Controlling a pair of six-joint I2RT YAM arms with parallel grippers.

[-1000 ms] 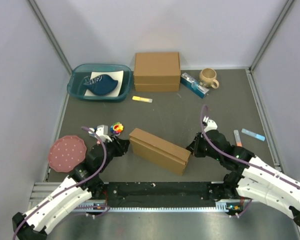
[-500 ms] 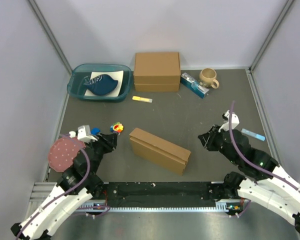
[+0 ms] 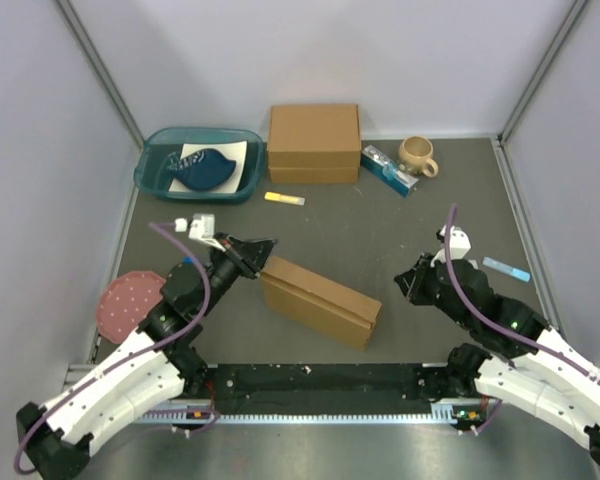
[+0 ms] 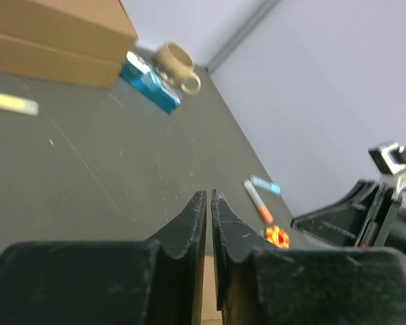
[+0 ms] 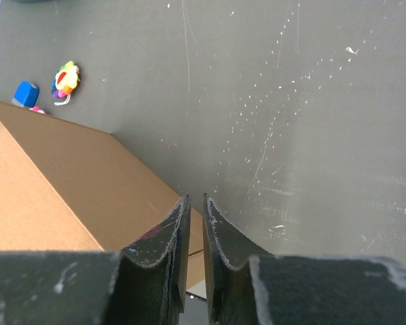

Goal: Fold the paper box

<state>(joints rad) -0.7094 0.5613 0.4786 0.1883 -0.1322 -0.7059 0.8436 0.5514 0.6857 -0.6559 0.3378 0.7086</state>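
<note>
Looks like a last squaring-up press: push the corner in gently with pinched tips and brace the far end so nothing slides. Left gripper (image 3: 263,247) is well above the far-left corner of the paper box (image 3: 320,300), not touching. Right gripper (image 3: 404,284) is just off its right end. Both sets of jaws are nearly together and hold nothing. The box lies angled in the middle of the table (image 3: 380,230), a shallow plain brown slab that looks closed, with a seam along the near face.

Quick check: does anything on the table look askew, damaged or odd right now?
Only the paper box: it lies slanted across the middle of the table, not square to the edges like the cardboard box at the back. It looks closed, with no flap sticking up. Nothing looks spilled or damaged.
</note>
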